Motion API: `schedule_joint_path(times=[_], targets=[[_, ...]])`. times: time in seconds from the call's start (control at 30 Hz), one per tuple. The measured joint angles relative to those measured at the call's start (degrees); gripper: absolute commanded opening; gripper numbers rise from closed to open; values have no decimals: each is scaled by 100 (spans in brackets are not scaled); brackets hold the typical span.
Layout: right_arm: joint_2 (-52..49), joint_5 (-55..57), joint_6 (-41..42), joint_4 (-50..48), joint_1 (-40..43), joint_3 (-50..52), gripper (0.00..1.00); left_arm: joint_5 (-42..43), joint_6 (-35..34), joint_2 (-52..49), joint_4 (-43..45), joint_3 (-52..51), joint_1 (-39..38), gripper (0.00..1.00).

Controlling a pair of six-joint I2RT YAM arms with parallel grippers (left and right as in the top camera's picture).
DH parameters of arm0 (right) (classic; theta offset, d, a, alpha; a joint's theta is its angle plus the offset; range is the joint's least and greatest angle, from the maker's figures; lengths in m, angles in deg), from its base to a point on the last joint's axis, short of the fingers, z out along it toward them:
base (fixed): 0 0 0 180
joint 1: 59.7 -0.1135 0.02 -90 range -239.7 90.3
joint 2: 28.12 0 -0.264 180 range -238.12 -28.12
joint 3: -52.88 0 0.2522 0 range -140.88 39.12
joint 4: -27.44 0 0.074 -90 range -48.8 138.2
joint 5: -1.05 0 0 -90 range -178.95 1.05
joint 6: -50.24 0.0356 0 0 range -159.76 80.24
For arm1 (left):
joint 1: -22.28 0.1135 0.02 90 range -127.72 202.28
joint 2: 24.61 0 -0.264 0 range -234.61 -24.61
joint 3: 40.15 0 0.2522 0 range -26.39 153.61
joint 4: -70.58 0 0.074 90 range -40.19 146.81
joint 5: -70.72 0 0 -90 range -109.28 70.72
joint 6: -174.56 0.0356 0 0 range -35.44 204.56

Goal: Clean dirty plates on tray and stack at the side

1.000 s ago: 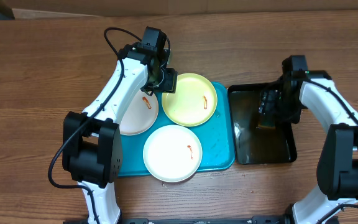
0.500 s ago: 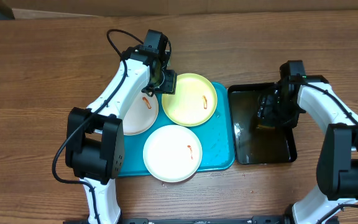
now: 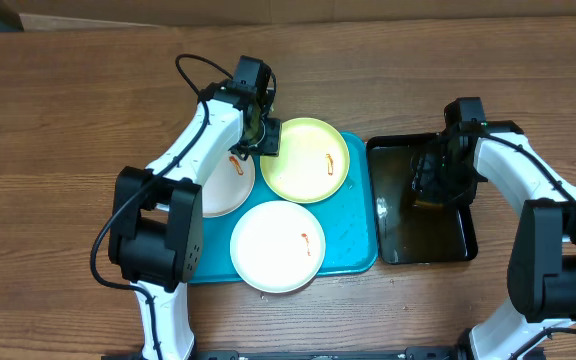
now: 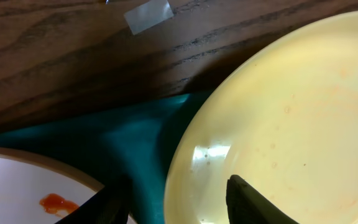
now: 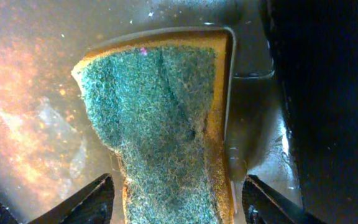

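Note:
The turquoise tray [image 3: 356, 250] holds three plates. The pale yellow-green plate [image 3: 306, 160] lies at the back, with a red-orange smear. One white plate [image 3: 218, 190] lies at the left and one [image 3: 278, 245] at the front, each smeared. My left gripper [image 3: 259, 138] is open at the yellow-green plate's left edge. In the left wrist view its fingers [image 4: 179, 208] straddle the rim of that plate [image 4: 291, 112], next to the white plate [image 4: 30, 186] and the tray [image 4: 123, 137]. My right gripper [image 3: 433, 180] is open in the black tub, its fingers [image 5: 176, 205] on either side of the green-topped sponge [image 5: 160, 124].
The black tub [image 3: 423, 245] with wet residue stands right of the tray. A piece of clear tape [image 4: 148, 15] sticks to the wooden table behind the tray. Bare table [image 3: 58, 150] lies to the left of the tray.
My left gripper has shifted slightly forward at the yellow-green plate's edge. My right arm has shifted slightly toward the front over the sponge. The plates have not moved.

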Motion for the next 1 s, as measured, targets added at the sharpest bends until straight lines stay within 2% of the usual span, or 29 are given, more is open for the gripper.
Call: schedule_joint_path(times=[0.07,0.1,0.33,0.37,0.4,0.47,0.5,0.53,0.57,0.6,0.73,0.9,0.97,1.0], targets=[[0,2,42,-13,-4,52,66,0,0,0,0,-4,0,51],[0,2,48,-11,-7,81,62,0,0,0,2,-4,0,51],[0,0,140,-118,-48,214,16,2,0,0,101,-66,0,47],[0,0,146,-114,-48,214,5,0,2,0,109,-76,0,46],[0,0,129,-101,-50,214,4,0,0,0,129,-90,0,42],[0,2,155,-92,-48,214,4,2,7,0,192,-120,0,38],[0,4,146,-94,-48,214,27,0,4,0,254,-146,0,38],[0,17,142,-92,-48,214,59,0,0,0,315,-181,0,39],[0,20,146,-61,-48,214,72,0,0,0,356,-212,0,42],[0,26,146,24,-48,205,77,0,0,0,391,-249,0,43],[0,39,140,350,-48,55,77,0,-2,-2,435,-295,0,43],[0,63,125,-203,-48,-142,73,0,-2,-2,468,-295,0,44],[0,66,125,-356,-48,-133,67,0,-2,-2,470,-295,0,44],[0,63,136,-442,-48,-118,52,0,-2,-2,470,-295,0,44]])
